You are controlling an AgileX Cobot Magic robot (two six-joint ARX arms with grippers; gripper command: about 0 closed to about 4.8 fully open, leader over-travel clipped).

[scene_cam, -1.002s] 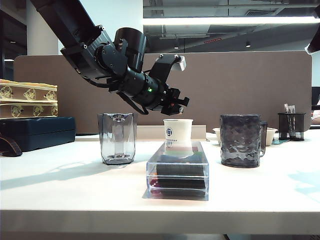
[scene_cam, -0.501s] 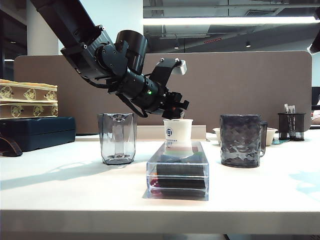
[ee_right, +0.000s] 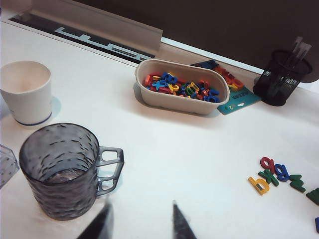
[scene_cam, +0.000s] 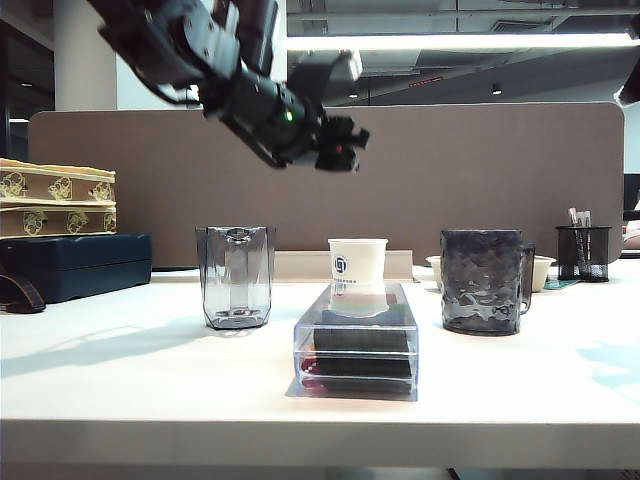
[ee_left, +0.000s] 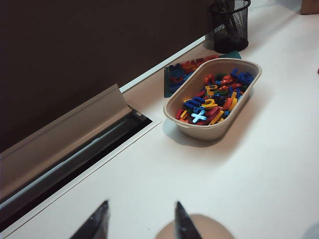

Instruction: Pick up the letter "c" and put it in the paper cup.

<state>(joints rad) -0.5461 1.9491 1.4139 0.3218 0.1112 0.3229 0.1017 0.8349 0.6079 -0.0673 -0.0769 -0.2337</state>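
Left gripper [scene_cam: 345,150] hangs high above the paper cup [scene_cam: 357,262], jaws apart and empty. Right gripper [ee_right: 142,219], spread and empty, hovers near the mug [ee_right: 62,167].

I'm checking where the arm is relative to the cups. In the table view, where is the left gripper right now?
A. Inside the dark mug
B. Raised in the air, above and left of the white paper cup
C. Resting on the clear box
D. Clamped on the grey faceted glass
B: the left gripper hangs open in front of the brown partition, well above the paper cup, touching nothing.
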